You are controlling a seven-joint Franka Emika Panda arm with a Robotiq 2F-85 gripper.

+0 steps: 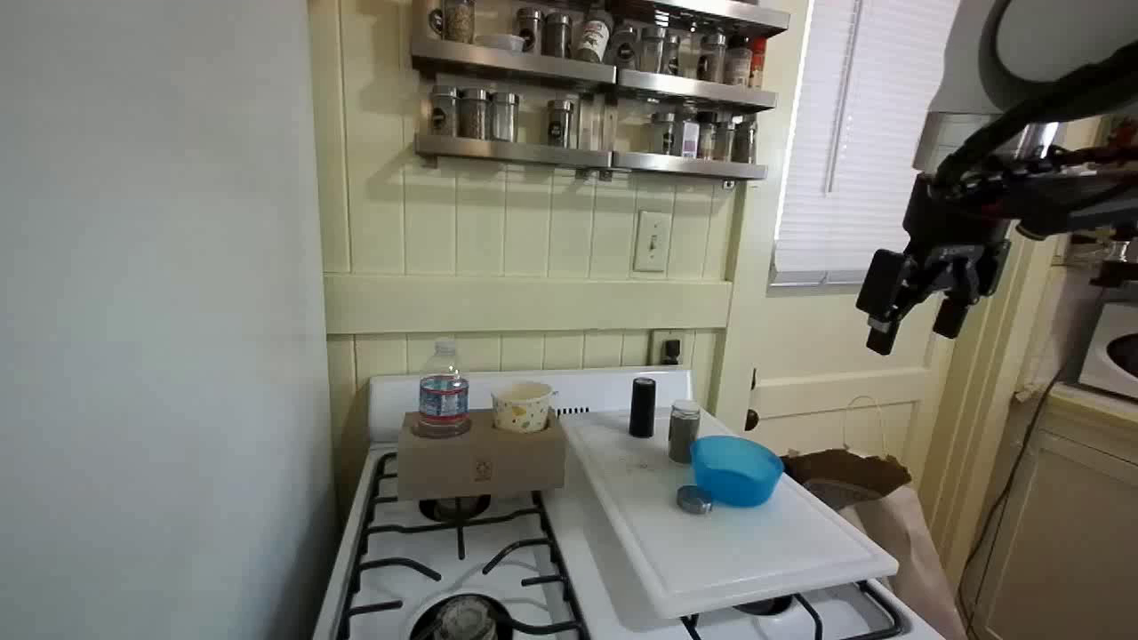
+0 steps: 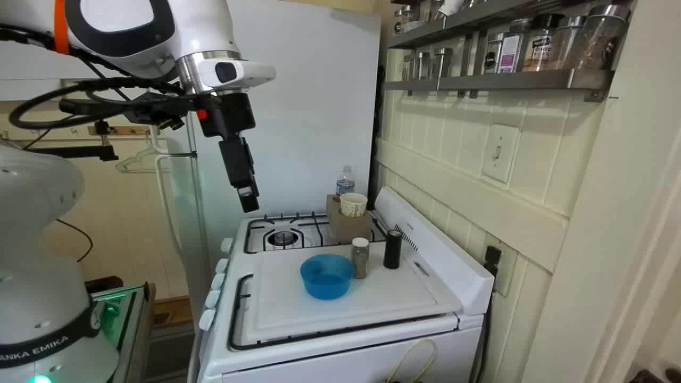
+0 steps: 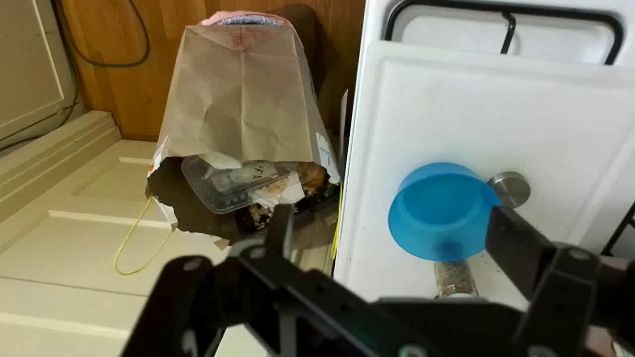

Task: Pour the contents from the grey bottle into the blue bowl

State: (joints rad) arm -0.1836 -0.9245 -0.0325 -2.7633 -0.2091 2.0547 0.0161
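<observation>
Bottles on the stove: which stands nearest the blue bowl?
The grey bottle, right beside the blue bowl; the black bottle stands farther off on the white board, the labelled clear bottle off that board altogether.

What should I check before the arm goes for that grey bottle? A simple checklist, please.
1. Fingers open, holding nothing: ok.
2. Grey bottle upright on the white board: ok.
3. Blue bowl upright, opening facing up: ok.
4. Bottle clear of the bowl: cannot tell; they stand close, perhaps touching.
5. Bottle mouth uncovered: cannot tell; a metal lid lies by the bowl, but the bottle's pale top is unclear.
6. Fingers at the bottle: not ok; they hang higher, apart from it.
</observation>
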